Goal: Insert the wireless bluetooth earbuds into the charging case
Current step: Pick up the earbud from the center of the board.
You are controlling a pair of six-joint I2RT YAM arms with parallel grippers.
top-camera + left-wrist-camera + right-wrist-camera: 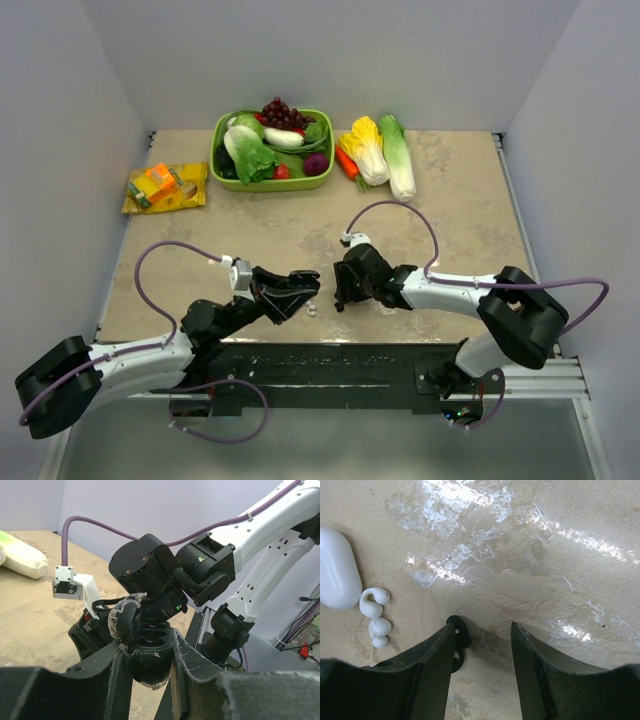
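Note:
My left gripper (pixel 148 647) is shut on a black charging case (pixel 150 652), lid (pixel 122 620) open and dark slots facing up, held above the table in front of the right arm's wrist. In the top view it (pixel 297 288) is near the front middle. My right gripper (pixel 482 627) is open and low over the table (pixel 530 555). A black earbud (pixel 462 634) lies on the table against the inside of its left finger. Two white earbuds (pixel 374 602) (pixel 380 628) lie left of it, beside a closed white case (pixel 337 567). The right gripper (pixel 340 296) sits close to the left one.
A green basket (pixel 222 160) of vegetables stands at the back. Cabbages and a carrot (pixel 380 155) lie to its right. Orange and yellow snack packs (pixel 165 187) lie at the back left. The two wrists are close together near the front edge.

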